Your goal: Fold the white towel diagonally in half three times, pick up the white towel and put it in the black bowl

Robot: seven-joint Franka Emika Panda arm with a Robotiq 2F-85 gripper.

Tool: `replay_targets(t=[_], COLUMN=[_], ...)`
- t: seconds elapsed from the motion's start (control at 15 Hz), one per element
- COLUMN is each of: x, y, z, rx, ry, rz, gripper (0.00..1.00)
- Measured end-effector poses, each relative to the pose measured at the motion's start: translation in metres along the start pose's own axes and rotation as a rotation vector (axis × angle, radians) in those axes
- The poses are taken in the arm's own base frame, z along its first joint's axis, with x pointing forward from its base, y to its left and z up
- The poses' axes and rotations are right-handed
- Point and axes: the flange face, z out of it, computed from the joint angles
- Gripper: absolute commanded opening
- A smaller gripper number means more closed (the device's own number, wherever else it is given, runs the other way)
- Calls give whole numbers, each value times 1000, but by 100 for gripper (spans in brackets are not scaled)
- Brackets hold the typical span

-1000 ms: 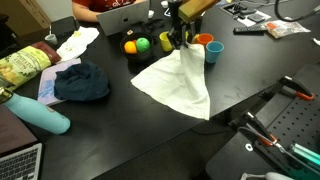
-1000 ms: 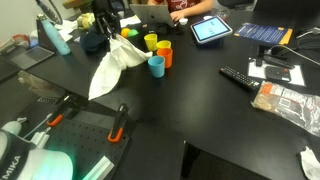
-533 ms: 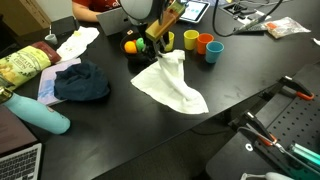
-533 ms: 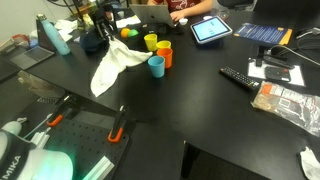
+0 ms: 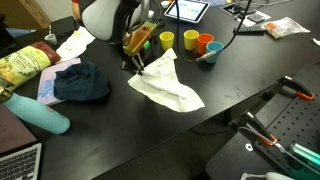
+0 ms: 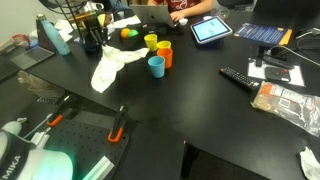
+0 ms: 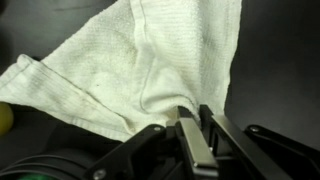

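The white towel (image 5: 168,83) lies rumpled on the black table, one corner lifted. It also shows in an exterior view (image 6: 108,68) and fills the wrist view (image 7: 140,60). My gripper (image 5: 136,62) is starting to open on the towel's corner near the table surface; in the wrist view the fingers (image 7: 193,118) are at the cloth edge. In an exterior view the gripper (image 6: 94,44) sits at the towel's far end. The black bowl is not clearly visible; a dark round shape (image 5: 81,82) lies left of the towel.
Yellow cup (image 5: 166,40), orange cup (image 5: 190,41) and blue cup (image 5: 210,49) stand behind the towel. An orange and green ball (image 6: 127,32) lies near the gripper. A teal bottle (image 5: 38,114), chip bag (image 5: 24,66), tablet (image 6: 211,29) and remote (image 6: 240,77) lie around.
My gripper has moved left and down with the towel corner, dragging the towel leftward so it lies flatter on the table.
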Motion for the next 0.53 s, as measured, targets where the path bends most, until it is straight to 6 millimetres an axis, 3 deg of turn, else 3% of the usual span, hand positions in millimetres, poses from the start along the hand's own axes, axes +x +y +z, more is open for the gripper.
replay_targets(t=[0.2,0.4,0.53], x=[10,10,2], y=[-1,16,35], z=[2,-1,2], rx=[42,71,89], ry=[-17,-50,-117], rz=[-28,-6,13], gripper=[74,96,100])
